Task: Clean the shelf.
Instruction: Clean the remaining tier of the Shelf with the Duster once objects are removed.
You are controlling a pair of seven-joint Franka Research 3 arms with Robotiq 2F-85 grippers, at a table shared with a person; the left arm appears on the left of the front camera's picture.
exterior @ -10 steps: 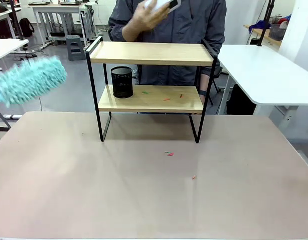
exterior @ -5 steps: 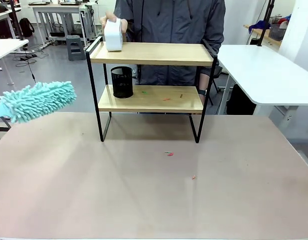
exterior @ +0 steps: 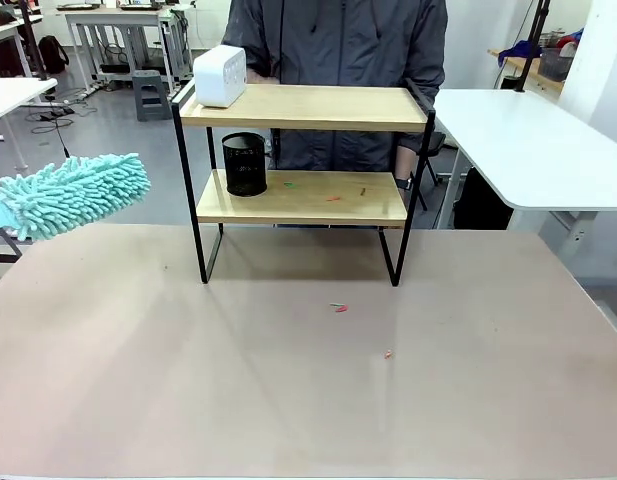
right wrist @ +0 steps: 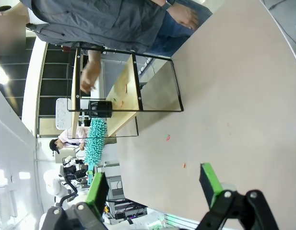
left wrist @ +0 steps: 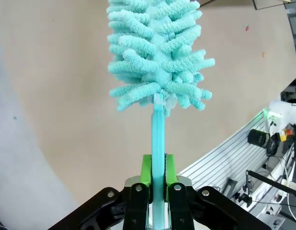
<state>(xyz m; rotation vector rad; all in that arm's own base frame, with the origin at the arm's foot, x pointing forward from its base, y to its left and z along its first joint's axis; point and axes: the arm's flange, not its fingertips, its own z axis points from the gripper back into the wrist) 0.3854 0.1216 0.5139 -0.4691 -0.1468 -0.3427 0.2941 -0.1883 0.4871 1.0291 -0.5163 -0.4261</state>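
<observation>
The wide matte beige table [exterior: 288,400] carries the shelf [exterior: 298,106] at its far middle, right before the person standing behind it. It has two pale wooden boards in a thin black metal frame. My left fingers [left wrist: 146,169] are clamped on the flat plastic handle of the duster [exterior: 73,195]. Its shaggy teal chenille head hangs off to the shelf's left, well apart from it. My right fingers [right wrist: 97,188] stand spread wide, holding nothing.

A smooth white box [exterior: 220,76] sits on the top board's left end, and a black mesh cup [exterior: 244,164] on the lower board's left. To sweep well, I judge I should slide the soft head in flat between the boards, right of the cup, and draw the tiny coloured scraps [exterior: 333,198] toward the open front edge without nudging the thin frame. A few more bits [exterior: 338,307] lie on the table.
</observation>
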